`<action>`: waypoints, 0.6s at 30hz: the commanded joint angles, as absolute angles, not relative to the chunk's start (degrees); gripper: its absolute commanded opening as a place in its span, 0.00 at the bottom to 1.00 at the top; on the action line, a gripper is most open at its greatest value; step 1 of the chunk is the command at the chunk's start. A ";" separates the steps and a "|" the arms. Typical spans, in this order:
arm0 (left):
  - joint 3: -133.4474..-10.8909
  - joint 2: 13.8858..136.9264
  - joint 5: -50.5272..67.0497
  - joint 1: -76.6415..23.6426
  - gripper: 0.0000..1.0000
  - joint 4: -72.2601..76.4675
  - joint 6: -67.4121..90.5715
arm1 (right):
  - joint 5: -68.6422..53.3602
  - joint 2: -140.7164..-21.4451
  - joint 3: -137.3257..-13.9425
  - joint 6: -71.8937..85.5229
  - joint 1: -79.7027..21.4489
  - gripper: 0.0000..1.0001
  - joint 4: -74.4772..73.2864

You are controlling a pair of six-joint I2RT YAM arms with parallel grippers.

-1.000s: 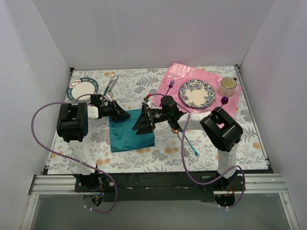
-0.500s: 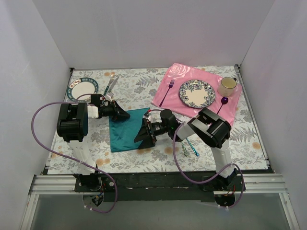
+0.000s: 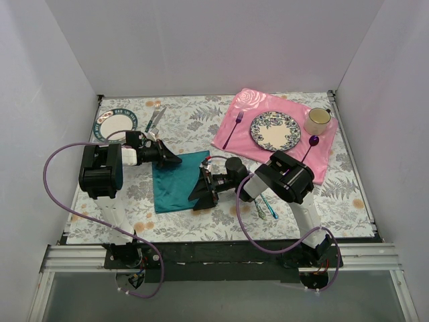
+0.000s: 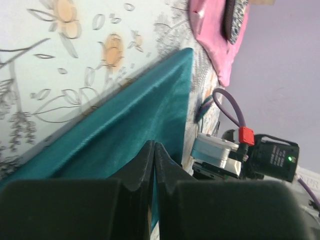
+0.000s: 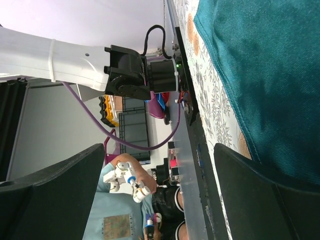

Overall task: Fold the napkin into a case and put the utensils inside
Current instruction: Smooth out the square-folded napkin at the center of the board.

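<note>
So the napkin (image 3: 175,188) is lying flat on the floral tabletop (image 3: 194,117), left of centre and close to the pink placemat (image 3: 241,111). No case to be seen, just a teal rectangle-ish cloth.

The left end effector (image 3: 175,160) is clamped fully closed, with its tips near the middle of the napkin's far edge. From the left wrist cam, the closed fingers (image 4: 145,165) sit over the teal cloth (image 4: 135,125). Honestly I can't tell if any fabric is actually pinched between them or if they're just resting on it.

The right end effector (image 3: 198,191) is spread wide open with nothing in it, down low at the napkin's right edge near the front corner. Its wrist cam shows the two fingers (image 5: 75,185) far apart and the cloth (image 5: 265,65) just ahead of them.

The utensils (image 3: 265,206) are on the bare tabletop beside the right arm, to the right of the napkin and not touching it.

Over on the placemat there's a patterned plate (image 3: 275,131), a purple fork (image 3: 233,129), a purple spoon (image 3: 311,144) and a cup (image 3: 318,121).
</note>
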State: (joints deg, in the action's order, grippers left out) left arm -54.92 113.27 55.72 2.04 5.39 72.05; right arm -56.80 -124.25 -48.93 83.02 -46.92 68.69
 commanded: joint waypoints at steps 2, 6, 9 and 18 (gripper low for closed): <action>-55.63 106.10 64.85 2.29 0.10 6.78 69.36 | -58.44 -122.79 -50.36 83.85 -47.63 0.99 73.47; -55.90 99.86 68.11 2.46 0.19 1.95 64.17 | -58.97 -115.77 -53.61 80.43 -48.34 0.99 67.69; -54.24 96.16 68.55 2.46 0.20 -2.63 61.88 | -58.54 -112.60 -53.53 75.26 -47.73 0.99 59.89; -53.08 99.40 64.43 2.46 0.11 -8.08 58.36 | -58.88 -118.47 -51.33 79.19 -47.29 0.99 65.39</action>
State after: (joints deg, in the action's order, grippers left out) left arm -53.60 97.12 65.95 2.17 -3.27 61.63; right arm -57.65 -115.37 -52.07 78.28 -47.59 63.22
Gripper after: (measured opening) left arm 0.132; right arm 0.986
